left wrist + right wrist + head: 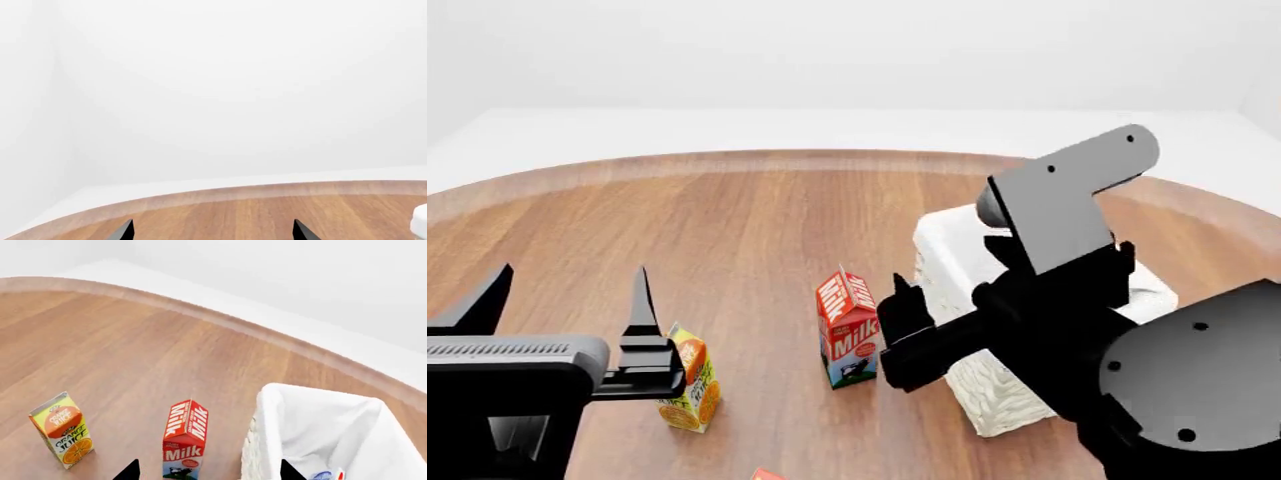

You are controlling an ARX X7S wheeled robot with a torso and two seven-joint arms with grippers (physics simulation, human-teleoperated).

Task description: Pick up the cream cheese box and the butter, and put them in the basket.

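Observation:
The basket (950,250), white wicker with a cloth liner, stands right of centre, half hidden by my right arm. In the right wrist view a small white thing with blue and red marks, the cream cheese box (329,475), lies inside the basket (313,420) at the frame edge. An orange-red corner, probably the butter (766,474), peeks in at the head view's bottom edge. My right gripper (901,300) (208,472) hangs open above the basket's near rim and the milk carton, holding nothing. Over the table's left side, my left gripper (567,295) (213,232) is open and empty.
A red milk carton (847,328) (185,440) stands upright just left of the basket. An orange juice carton (687,382) (62,429) stands further left, beside my left gripper. The round wooden table (734,230) curves away at the back, with a white floor beyond.

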